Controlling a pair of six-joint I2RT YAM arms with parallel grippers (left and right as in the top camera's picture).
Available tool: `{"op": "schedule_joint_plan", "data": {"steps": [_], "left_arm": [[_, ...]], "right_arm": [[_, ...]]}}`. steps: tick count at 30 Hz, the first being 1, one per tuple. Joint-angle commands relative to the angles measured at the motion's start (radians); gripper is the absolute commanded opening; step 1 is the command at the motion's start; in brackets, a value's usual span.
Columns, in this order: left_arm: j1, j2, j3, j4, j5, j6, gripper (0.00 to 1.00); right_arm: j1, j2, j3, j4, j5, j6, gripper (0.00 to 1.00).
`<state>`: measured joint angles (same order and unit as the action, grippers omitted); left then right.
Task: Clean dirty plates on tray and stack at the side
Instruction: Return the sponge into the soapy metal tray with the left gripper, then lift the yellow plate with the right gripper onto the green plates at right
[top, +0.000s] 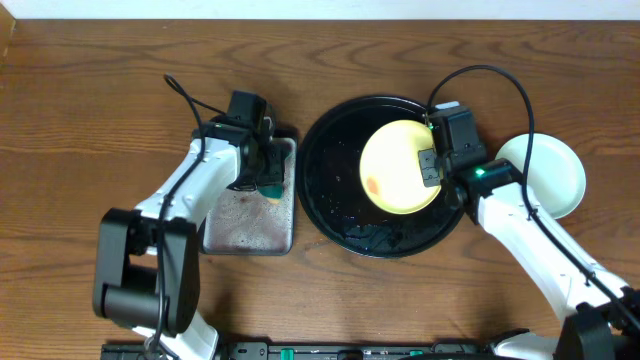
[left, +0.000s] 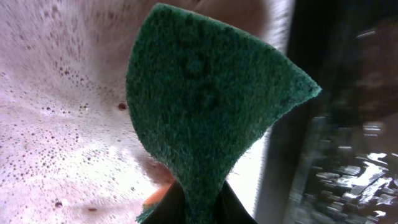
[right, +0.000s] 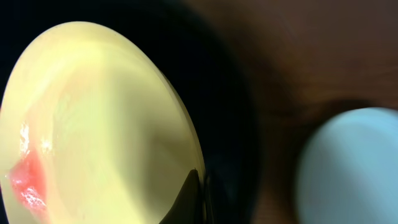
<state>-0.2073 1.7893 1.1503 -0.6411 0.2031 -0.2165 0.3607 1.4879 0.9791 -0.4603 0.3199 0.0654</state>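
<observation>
Two claws are busy. Nearest, the left claw (top: 270, 178) pinches a green sponge (left: 205, 118) above the soapy grey tray (top: 235, 235). Further on, the right claw (top: 432, 165) is clamped on the rim of the yellow plate (top: 395, 165), which is held up above the black tray (top: 335, 200) with a red smear (right: 28, 180) on it. A mint plate (top: 555, 170) sits aside on the counter (top: 80, 100). The step in hand looks like wiping; next the sponge must reach that smear.

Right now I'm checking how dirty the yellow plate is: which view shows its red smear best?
Right wrist: the red smear sits large and close at the lower left of the yellow plate. Overhead shows only a faint orange spot on it. Left wrist shows the green sponge, no plate.
</observation>
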Motion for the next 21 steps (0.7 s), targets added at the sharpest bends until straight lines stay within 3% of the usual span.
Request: {"op": "schedule_joint_plan", "data": {"steps": [1,2,4,6,7,21], "left_arm": [[0.002,0.011,-0.001,0.006,-0.071,0.029,0.11],[0.002,0.010,-0.001,0.009,-0.078,0.029,0.17],[0.002,0.008,0.000,0.009,-0.077,0.029,0.56],[0.002,0.005,0.000,0.005,-0.076,0.021,0.74],[0.002,-0.001,0.000,-0.003,-0.073,0.016,0.77],[0.002,-0.252,0.002,-0.061,-0.077,-0.024,0.80]], "right_arm": [[0.054,-0.057,0.004,0.005,0.230,-0.049,0.01],[0.067,-0.068,0.004,0.008,0.264,-0.061,0.01],[0.101,-0.090,0.004,0.023,0.354,-0.099,0.01],[0.136,-0.104,0.004,0.041,0.427,-0.151,0.01],[0.166,-0.110,0.004,0.062,0.489,-0.197,0.01],[0.348,-0.110,0.004,0.271,0.880,-0.418,0.01]]}}
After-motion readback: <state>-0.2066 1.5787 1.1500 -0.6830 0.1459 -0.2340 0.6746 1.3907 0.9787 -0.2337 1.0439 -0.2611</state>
